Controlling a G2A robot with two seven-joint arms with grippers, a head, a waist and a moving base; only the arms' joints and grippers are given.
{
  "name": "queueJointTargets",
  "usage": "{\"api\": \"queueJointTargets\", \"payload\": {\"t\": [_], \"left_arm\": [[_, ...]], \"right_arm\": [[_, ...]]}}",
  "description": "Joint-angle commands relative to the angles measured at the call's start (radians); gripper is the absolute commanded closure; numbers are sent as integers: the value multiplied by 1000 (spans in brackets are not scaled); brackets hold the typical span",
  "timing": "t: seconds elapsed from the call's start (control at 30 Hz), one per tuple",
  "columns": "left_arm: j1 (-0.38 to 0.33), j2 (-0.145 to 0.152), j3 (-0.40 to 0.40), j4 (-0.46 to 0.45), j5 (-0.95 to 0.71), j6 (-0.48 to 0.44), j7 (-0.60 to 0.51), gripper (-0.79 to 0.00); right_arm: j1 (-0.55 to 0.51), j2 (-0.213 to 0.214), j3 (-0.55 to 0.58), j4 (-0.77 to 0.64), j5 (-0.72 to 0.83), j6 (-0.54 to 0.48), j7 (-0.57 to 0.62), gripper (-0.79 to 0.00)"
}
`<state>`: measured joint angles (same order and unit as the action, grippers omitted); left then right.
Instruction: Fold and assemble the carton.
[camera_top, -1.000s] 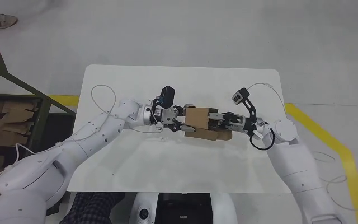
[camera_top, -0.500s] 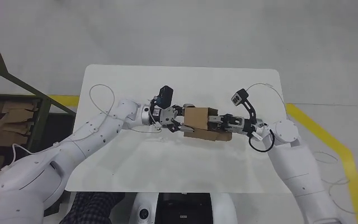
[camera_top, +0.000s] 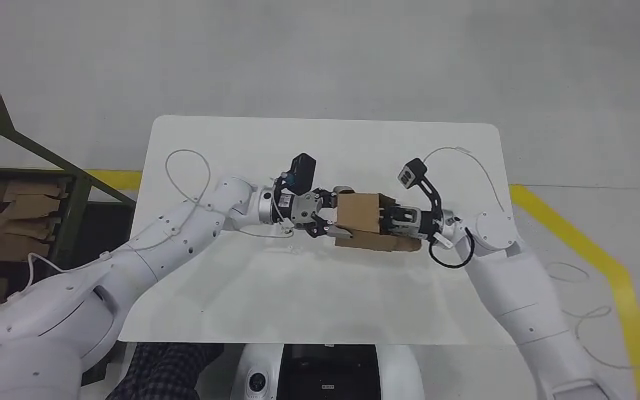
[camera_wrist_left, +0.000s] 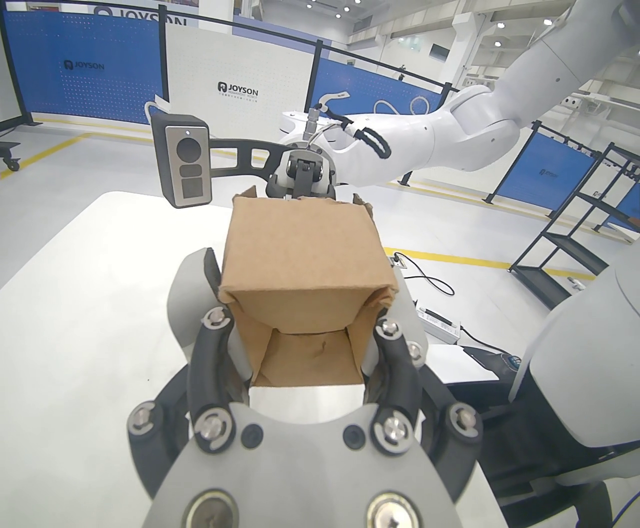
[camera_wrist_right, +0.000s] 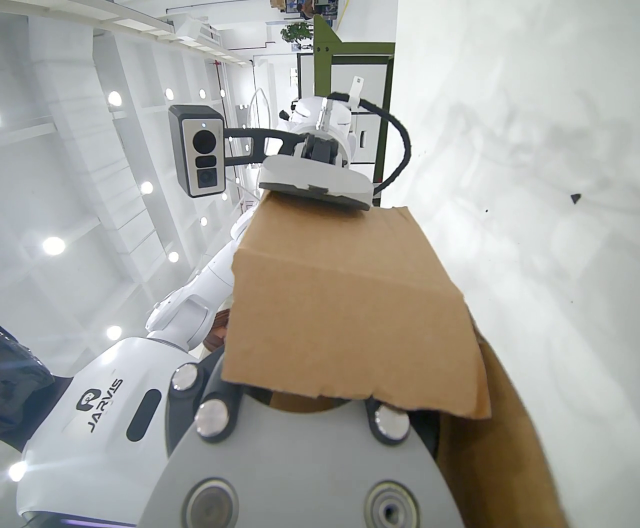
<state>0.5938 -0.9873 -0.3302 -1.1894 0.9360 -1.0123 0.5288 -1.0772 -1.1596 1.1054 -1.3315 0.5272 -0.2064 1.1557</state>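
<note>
Top view: the carton lies over the middle of the white desk, bridged between the two arms, one at each end. It is held clear of the desk.
Left end effector: straddles one end of the carton, with its fingers pressed against two opposite side walls, pinching the carton between them.
Right end effector: meets the opposite end of the carton. It is closed.
Carton form: squared into a box shape. The end facing the left wrist is open, with one flap bent inward. A long flap juts out along the side nearer the robot.
Handling (judged): light, thin board that is stiff across its panels but weak at the creases. The walls would likely bow or crush under a hard squeeze, and the matte surface is unlikely to slip.
Where to hold (judged): opposite flat walls close to the corners, leaving the flaps free to fold.
</note>
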Motion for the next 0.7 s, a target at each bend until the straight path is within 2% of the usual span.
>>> {"api": "queueJointTargets", "payload": {"t": [0.0,0.67], "left_arm": [[0,-1,0,0,1,0,2,-536],[2,-4,4,-3,-8,0,-7,-545]], "right_arm": [[1,-2,-6,0,2,-3,0,0],[22,-14,-56,2,-9,-3,-17,0]]}}
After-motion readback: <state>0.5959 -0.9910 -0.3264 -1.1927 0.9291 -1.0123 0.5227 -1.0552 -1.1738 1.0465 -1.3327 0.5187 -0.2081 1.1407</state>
